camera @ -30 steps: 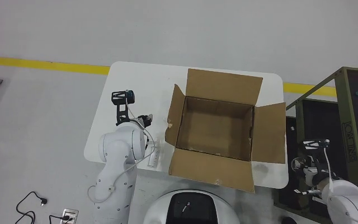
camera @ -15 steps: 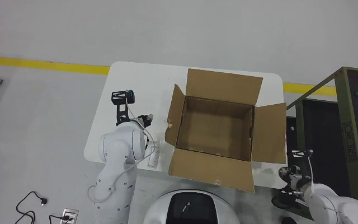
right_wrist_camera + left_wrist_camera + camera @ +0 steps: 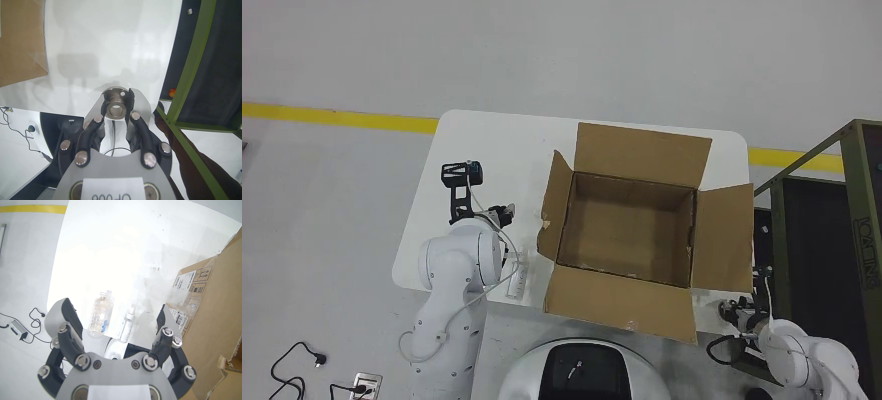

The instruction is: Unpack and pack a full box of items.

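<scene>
An open cardboard box (image 3: 632,230) stands on the white table (image 3: 502,140) with its flaps spread and its inside showing bare. My right gripper (image 3: 116,102) is shut on a metal flanged bushing (image 3: 115,108), which it holds over the table's near right corner, beside the box's flap (image 3: 20,41). In the top view that gripper (image 3: 737,312) sits just off the box's near right flap. My left gripper (image 3: 116,311) hangs open over the table left of the box, with nothing between its fingers. Below it lie a clear plastic bottle (image 3: 101,321) and a white spray bottle (image 3: 128,325).
A green metal rack (image 3: 191,62) with dark shelves stands close to the table's right edge. The box's side with labels (image 3: 189,289) is near the left gripper. Bare table lies behind and left of the box. Cables lie on the floor at the left.
The right arm has swung in from beside the rack toward the table's near right corner, carrying the bushing. The left arm has stayed still.
</scene>
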Controlling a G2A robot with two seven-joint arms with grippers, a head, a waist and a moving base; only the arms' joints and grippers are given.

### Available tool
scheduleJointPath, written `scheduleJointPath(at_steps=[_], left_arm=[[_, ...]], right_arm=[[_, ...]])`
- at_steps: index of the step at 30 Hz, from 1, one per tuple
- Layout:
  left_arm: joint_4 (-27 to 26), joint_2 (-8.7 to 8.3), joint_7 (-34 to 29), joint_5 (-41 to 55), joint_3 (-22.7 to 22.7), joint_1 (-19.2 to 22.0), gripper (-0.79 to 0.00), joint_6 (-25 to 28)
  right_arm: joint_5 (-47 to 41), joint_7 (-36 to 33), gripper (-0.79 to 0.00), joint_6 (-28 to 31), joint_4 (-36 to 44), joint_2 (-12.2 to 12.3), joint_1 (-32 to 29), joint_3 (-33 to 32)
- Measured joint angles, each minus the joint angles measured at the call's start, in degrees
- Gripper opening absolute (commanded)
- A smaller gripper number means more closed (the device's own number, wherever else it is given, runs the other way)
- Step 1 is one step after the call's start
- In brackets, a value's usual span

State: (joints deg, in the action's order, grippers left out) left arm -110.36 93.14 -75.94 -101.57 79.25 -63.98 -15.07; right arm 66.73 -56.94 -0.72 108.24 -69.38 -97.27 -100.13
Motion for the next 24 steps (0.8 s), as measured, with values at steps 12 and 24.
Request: scheduleJointPath(at_steps=[12,24], left_arm=[[0.0,0.00,0.0,0.0,0.0,0.0,0.000,0.0],[0.0,0.00,0.0,0.0,0.0,0.0,0.000,0.0]], right_arm=[[1.9,-1.1,-0.785,-1.2,-3.3,-0.1,4.4,5.4],[2.9,-2.4,-0.145,-1.7,-5.8,0.1,6.5,6.7]])
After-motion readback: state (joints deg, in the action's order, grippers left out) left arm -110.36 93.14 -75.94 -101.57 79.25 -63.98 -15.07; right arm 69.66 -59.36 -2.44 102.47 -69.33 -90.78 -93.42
